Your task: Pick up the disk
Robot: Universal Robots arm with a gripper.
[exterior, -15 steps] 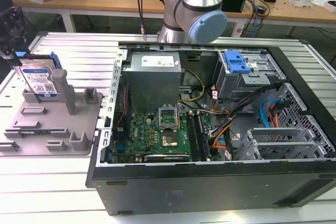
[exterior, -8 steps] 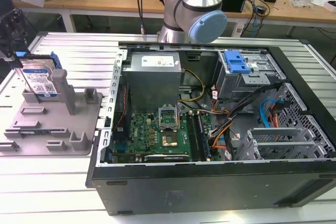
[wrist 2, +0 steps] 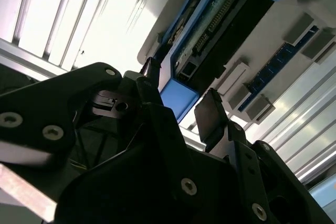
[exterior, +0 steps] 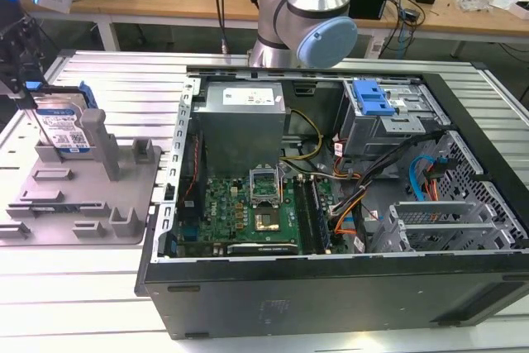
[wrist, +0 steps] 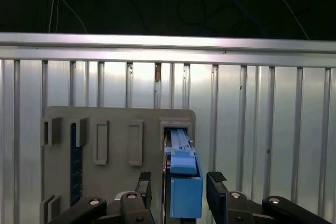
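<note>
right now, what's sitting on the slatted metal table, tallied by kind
disk, standing upright in the fixture: 1
grey fixture: 1
open computer case: 1
memory stick, standing in the fixture: 1
total: 4

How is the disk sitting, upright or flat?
Upright: the disk stands on edge in the grey fixture, the open tool straddling it.

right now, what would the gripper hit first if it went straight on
Probably the disk: it stands on edge in the grey fixture between the gripper's open fingers, blue edge nearest.
</note>
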